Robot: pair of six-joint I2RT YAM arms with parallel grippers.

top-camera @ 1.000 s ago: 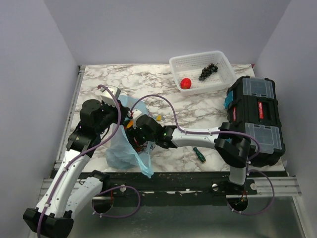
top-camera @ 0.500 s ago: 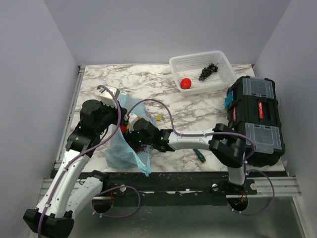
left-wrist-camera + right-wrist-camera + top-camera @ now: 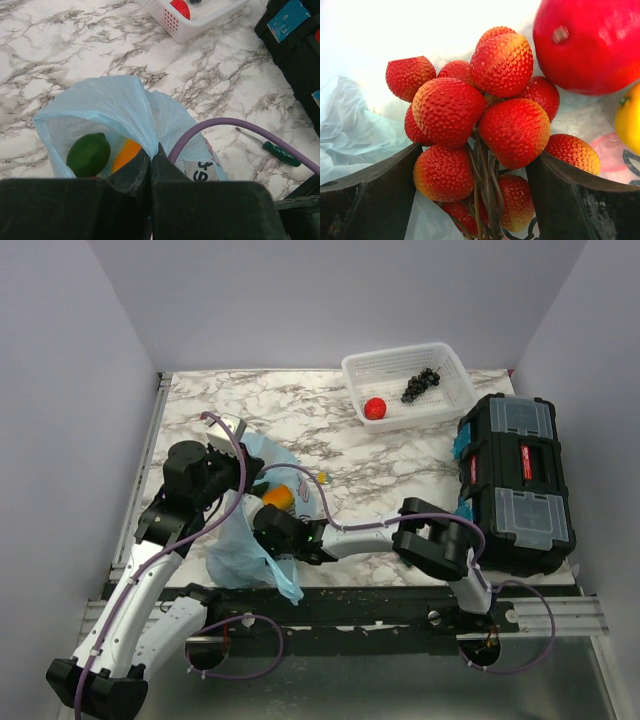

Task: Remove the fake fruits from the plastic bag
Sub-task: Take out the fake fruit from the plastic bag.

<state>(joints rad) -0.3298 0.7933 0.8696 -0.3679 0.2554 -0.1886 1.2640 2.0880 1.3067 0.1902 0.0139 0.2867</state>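
Marble tabletop [image 3: 200, 400] carries everything. Nearest you, left of centre, the plastic bag [image 3: 115, 105] stands with its mouth up. Your left gripper [image 3: 150, 154] has its fingers pressed together on a fold of the bag's rim, which holds the mouth open. A green fruit [image 3: 89, 154] and an orange-yellow fruit [image 3: 127, 155] show inside.

Your right gripper [image 3: 475, 167] is down inside the bag, fingers apart on either side of a bunch of red bumpy berries [image 3: 470, 110], not clamped on it. A big red fruit [image 3: 585, 45] lies just beyond.

To do this well, I'd close on the stems where they gather low in the bunch. The round berries look likely to slip out of a pinch. Make sure no bag film sits between the pads, then lift straight up through the mouth with the left clamped on the rim.

Far right, the white basket [image 3: 408, 385] holds one red fruit [image 3: 374, 408] and a grape bunch [image 3: 420, 383]; that looks like your drop-off.
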